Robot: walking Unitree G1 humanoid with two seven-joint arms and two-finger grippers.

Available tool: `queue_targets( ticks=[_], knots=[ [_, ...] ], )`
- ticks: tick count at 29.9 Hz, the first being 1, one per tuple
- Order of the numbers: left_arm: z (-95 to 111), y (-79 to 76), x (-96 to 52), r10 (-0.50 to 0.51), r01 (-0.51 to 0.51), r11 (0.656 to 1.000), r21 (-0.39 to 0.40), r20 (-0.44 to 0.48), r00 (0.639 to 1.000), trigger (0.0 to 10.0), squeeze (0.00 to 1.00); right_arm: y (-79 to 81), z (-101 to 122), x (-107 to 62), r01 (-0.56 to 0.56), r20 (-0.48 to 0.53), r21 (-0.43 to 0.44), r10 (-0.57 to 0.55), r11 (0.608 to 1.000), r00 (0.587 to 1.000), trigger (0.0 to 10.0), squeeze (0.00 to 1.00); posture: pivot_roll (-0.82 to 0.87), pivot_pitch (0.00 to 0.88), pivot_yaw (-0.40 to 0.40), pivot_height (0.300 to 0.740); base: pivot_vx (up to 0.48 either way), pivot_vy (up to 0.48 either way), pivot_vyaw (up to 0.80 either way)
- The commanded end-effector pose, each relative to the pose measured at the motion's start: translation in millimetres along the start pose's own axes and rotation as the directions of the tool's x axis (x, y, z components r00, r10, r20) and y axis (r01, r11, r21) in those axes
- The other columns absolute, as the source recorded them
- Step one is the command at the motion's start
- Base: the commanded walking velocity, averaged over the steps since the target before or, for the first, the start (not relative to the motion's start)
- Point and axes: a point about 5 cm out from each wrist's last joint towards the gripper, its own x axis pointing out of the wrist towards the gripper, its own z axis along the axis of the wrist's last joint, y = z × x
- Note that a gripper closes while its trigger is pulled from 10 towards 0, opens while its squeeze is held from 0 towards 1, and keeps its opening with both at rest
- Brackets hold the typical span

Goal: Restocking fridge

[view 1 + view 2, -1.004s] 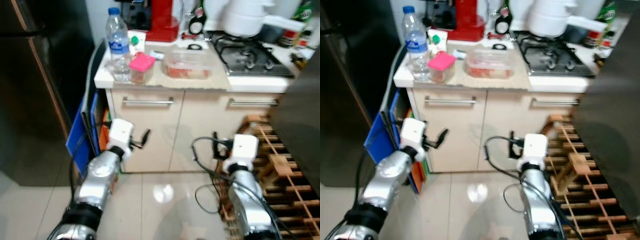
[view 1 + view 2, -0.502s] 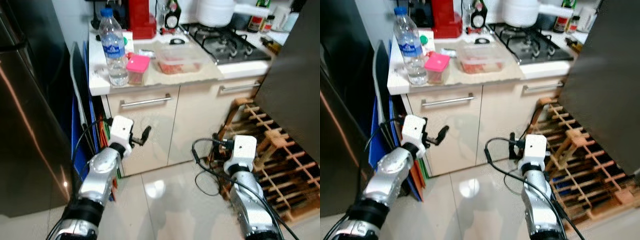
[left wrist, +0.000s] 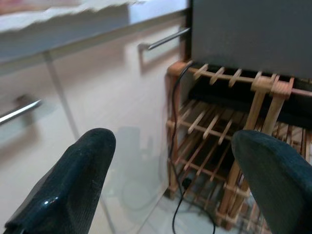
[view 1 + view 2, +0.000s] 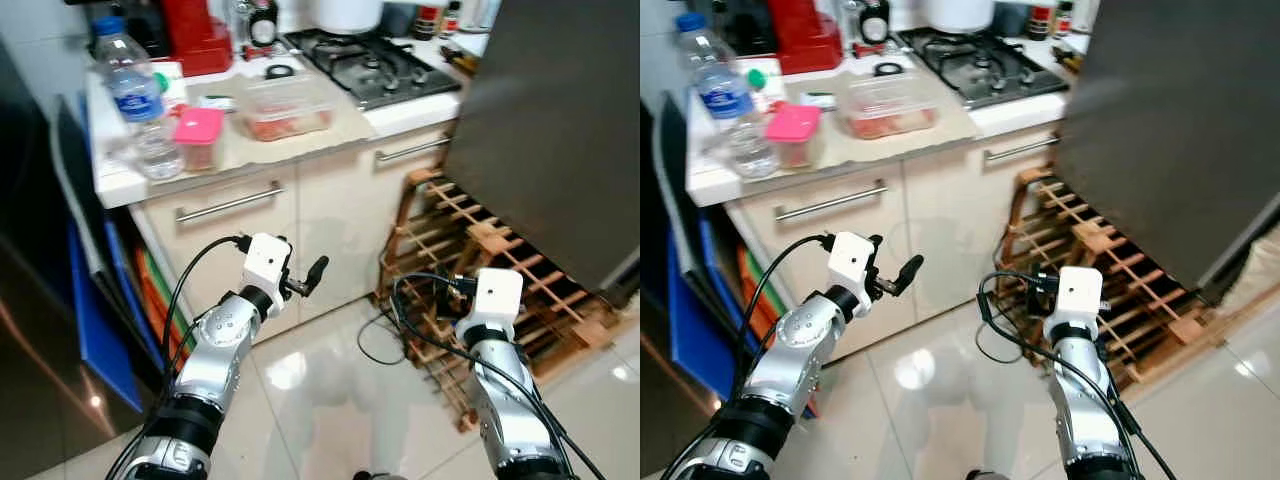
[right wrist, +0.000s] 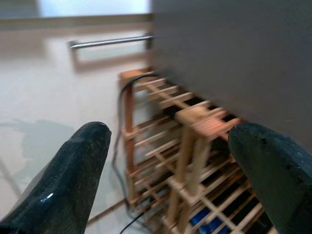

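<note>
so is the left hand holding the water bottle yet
No, the left hand hangs open and empty in front of the cabinet doors, while the water bottle stands up on the counter.

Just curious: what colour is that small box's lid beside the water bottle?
Pink lid, clearest in the right eye view.

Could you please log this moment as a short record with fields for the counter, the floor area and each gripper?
counter items: water bottle, pink-lidded tub, clear food box, all standing on the counter
stove: gas hob, right of the food box
floor area: wooden rack below a dark panel
left gripper: open, empty, held low before the cabinet doors
right gripper: open, empty, facing the wooden rack
</note>
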Motion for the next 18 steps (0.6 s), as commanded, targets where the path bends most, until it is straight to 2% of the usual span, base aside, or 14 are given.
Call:
queue_targets(
  ticks=[1,9,10,18],
  knots=[
    [6.1,-2.3,3.6,-0.01,0.01,1.0,0.006,0.026,1.0,10.0,0.0,-4.8,-1.9,0.2,0.015,-0.007,-0.005,-0.015,1.0,1.0,10.0,0.0,-0.01,0.0,0.02,0.74,0.0,-0.48,-0.6],
    [7.3,-3.7,3.5,-0.015,0.015,1.0,0.0,0.044,0.999,10.0,0.0,-5.0,-1.0,3.2,0.016,-0.005,-0.007,-0.016,1.0,1.0,10.0,0.0,0.0,0.0,0.015,0.74,0.0,-0.48,-0.6],
    [7.5,-2.2,3.4,-0.005,0.007,1.0,-0.026,0.048,0.999,10.0,0.0,-4.2,-0.3,3.7,0.013,-0.002,-0.007,-0.013,1.0,1.0,10.0,0.0,0.0,0.0,0.014,0.74,0.0,0.0,-0.6],
    [7.3,0.2,5.2,0.007,-0.005,0.999,-0.034,0.043,0.999,10.0,0.0,-3.8,-0.7,4.6,0.01,-0.003,-0.012,-0.01,1.0,1.0,10.0,0.0,0.0,0.0,0.012,0.74,0.0,0.0,-0.6]
  ],
)
